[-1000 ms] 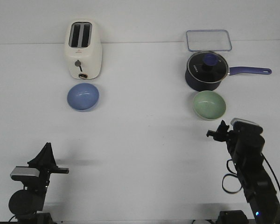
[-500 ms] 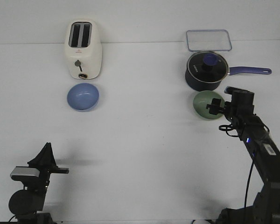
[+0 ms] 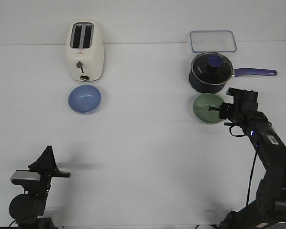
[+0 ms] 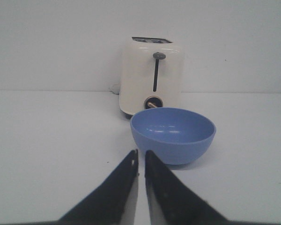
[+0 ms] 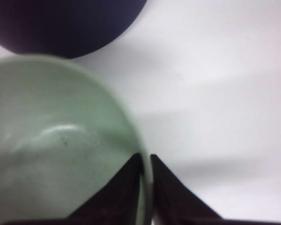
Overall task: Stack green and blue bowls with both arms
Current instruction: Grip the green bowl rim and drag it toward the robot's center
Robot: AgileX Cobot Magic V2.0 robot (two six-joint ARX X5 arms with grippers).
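Right wrist view has my right claw (image 5: 145, 161) pinched on the green bowl (image 5: 51, 150) rim beside the saucepan (image 5: 61, 23); blue bowl (image 3: 85, 98) sits far left, nearer my closed left claw (image 4: 141, 159).

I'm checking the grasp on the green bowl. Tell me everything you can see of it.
The green bowl is small, round, matte sage, empty. It sits before the saucepan, tipped slightly left in the front view. The right end effector straddles its rim, one finger inside, one outside, nearly shut on it.
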